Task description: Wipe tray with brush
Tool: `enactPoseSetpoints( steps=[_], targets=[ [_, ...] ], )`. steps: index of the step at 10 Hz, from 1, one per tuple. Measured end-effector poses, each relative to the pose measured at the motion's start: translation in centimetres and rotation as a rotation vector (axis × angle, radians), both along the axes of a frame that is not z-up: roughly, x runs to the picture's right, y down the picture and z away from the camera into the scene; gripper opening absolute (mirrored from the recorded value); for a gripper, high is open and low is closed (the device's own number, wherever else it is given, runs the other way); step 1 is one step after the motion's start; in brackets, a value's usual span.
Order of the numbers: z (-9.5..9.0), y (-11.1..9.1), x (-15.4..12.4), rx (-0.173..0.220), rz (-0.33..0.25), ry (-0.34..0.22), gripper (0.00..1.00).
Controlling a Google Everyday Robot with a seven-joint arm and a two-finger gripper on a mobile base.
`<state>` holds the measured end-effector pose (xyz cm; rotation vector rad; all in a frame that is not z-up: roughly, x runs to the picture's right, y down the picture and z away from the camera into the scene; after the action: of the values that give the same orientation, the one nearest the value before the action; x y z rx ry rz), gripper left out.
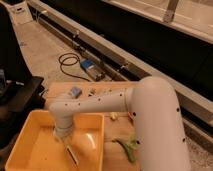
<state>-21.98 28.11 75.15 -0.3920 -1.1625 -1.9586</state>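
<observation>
The yellow-orange tray (30,120) lies at the lower left, on the near end of a wooden board. My gripper (63,137) hangs from the white arm (95,105) and reaches down into the middle of the tray. It is shut on the brush (73,155), a slim dark stick that slants down and to the right from the fingers. The brush tip rests on or just above the tray floor. A pale streak (91,140) shows on the tray floor right of the brush.
The wooden board (107,90) carries a small blue item (75,92) and small bits at its far side. A green vegetable piece (128,147) lies right of the tray. A black cable (67,60) and blue box (90,67) lie on the floor behind. Dark equipment (20,92) stands at left.
</observation>
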Motion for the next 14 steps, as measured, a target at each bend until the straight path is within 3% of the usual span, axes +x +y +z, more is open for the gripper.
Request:
enactPoseSetpoints(
  steps=[3, 5, 7, 9, 11, 14],
  targets=[
    [-1.0, 0.7, -2.1, 0.003, -0.016, -0.052, 0.0],
    [-2.4, 1.7, -1.5, -0.012, -0.026, -0.036, 0.0],
    [-3.1, 2.0, 1.4, -0.027, -0.019, 0.013, 0.0],
    [-3.5, 1.5, 4.3, -0.023, -0.013, 0.069, 0.0],
    [-3.0, -0.2, 5.4, 0.015, 0.019, 0.084, 0.0],
    [-1.8, -1.5, 3.5, 0.036, 0.038, 0.044, 0.0]
  ],
)
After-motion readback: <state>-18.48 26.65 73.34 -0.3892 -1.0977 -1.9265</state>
